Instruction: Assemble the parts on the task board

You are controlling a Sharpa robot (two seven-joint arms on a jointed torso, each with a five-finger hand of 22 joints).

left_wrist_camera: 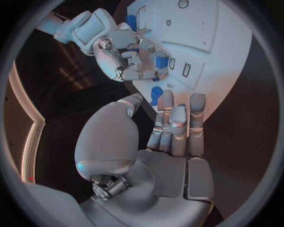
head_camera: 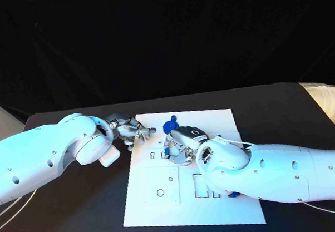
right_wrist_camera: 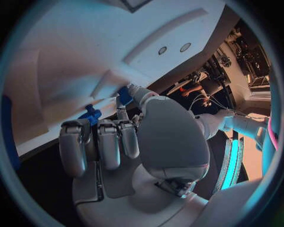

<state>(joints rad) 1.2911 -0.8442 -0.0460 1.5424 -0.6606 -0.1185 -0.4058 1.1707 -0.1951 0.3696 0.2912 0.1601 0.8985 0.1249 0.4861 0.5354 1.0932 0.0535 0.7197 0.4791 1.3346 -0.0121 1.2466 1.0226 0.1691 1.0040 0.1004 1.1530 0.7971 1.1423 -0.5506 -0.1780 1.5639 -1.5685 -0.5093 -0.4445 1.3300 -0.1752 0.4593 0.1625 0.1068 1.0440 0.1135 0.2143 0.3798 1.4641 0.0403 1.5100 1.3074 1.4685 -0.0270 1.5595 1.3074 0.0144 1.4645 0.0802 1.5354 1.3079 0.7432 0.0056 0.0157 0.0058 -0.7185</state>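
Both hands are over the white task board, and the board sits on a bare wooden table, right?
Not quite. The table is black, not bare wood; the head view shows it all round the white task board. The rest holds: the left hand is at the board's far left edge and the right hand is over its middle.
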